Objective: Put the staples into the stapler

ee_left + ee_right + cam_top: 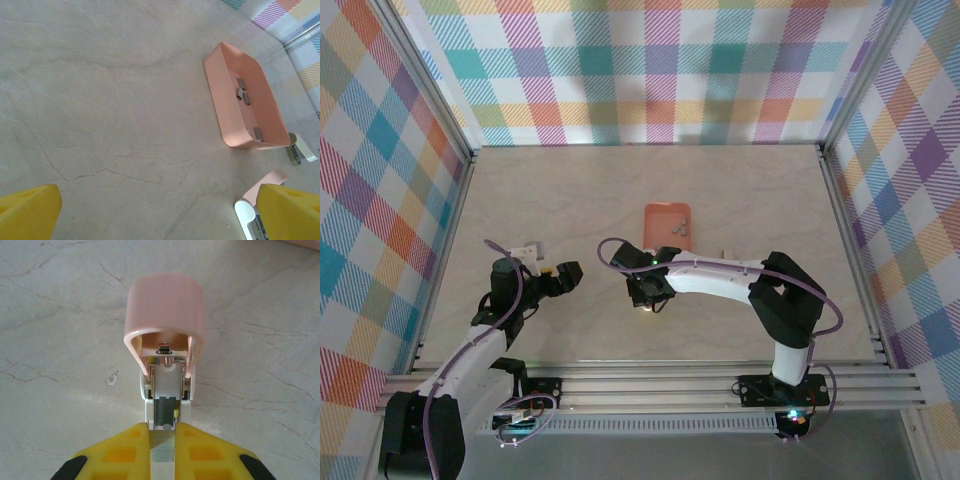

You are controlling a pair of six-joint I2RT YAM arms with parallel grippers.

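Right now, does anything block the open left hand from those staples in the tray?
Nothing visible does: bare table lies between the left hand and the staples, apart from the tray wall. The stapler, gripped by the right hand, sits off to one side.

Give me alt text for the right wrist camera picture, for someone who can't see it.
A small pink and white stapler sits on a pale marbled table with its pink lid swung up, showing the open staple channel. The right hand's yellow fingers are closed on its near end.
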